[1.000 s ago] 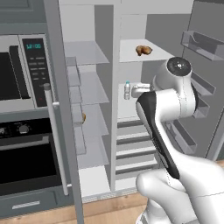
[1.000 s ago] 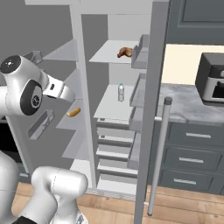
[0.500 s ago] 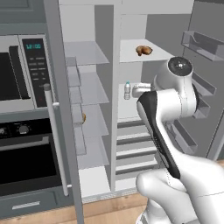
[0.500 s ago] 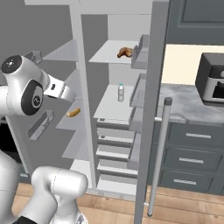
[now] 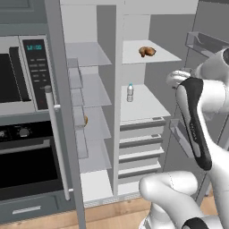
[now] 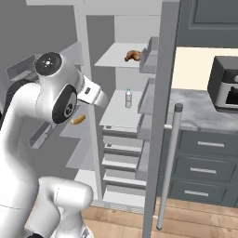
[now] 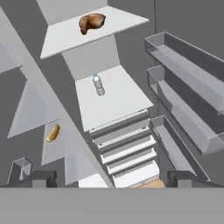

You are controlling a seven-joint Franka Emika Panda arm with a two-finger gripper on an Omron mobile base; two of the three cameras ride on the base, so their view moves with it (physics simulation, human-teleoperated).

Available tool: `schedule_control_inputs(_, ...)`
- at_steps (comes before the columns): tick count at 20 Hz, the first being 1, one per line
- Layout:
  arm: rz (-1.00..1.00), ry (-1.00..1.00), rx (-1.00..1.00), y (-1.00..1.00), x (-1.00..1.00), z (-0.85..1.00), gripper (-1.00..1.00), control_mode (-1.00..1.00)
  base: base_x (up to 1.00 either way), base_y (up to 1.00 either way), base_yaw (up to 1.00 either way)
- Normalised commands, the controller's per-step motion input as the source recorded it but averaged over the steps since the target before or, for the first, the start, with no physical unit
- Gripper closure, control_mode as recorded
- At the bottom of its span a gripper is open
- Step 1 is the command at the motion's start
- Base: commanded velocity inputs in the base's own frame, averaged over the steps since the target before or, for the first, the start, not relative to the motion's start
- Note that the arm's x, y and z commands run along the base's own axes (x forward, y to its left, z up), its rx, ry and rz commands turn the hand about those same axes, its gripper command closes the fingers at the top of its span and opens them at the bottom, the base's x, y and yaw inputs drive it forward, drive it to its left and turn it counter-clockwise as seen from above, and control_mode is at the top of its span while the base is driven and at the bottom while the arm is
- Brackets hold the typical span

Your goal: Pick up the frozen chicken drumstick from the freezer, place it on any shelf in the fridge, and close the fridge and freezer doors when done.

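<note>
While both doors stand open, view shifted since earlier frame; chicken drumstick (image 7: 52, 132) seen on left freezer shelf, well apart from gripper (image 7: 109, 178), jaws spread wide, nothing held.

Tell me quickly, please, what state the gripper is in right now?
Gripper: open, jaws spread wide, holding nothing, facing the open fridge shelves.

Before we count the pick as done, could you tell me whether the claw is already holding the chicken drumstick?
No, the chicken drumstick lies on a freezer shelf, well away from the claw, whose fingertips stand wide apart with nothing between them.
</note>
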Motion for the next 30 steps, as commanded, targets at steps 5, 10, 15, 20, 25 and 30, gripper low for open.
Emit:
schedule_control_inputs(5, -0.12, -0.37, 0.24, -0.95, -0.81, 0.15, -1.00, -1.00, 0.00, 0.00, 0.00)
schedule_control_inputs(10, -0.20, -0.29, 0.24, -1.00, -0.65, 0.41, -1.00, -1.00, 0.00, 0.00, 0.00)
schedule_control_inputs(15, -0.18, -0.07, 0.22, -1.00, -0.25, 0.27, -1.00, -1.00, 0.00, 0.00, 0.00)
schedule_control_inputs(20, -0.13, -0.01, 0.21, -0.96, 0.00, 0.00, -1.00, -1.00, 0.00, 0.00, 0.00)
schedule_control_inputs(25, -0.02, 0.00, 0.17, -0.74, 0.13, -0.01, -1.00, -1.00, 0.00, 0.00, 0.00)
schedule_control_inputs(30, 0.00, 0.00, 0.20, -0.50, 0.44, -0.15, -1.00, -1.00, 0.00, 0.00, 0.00)
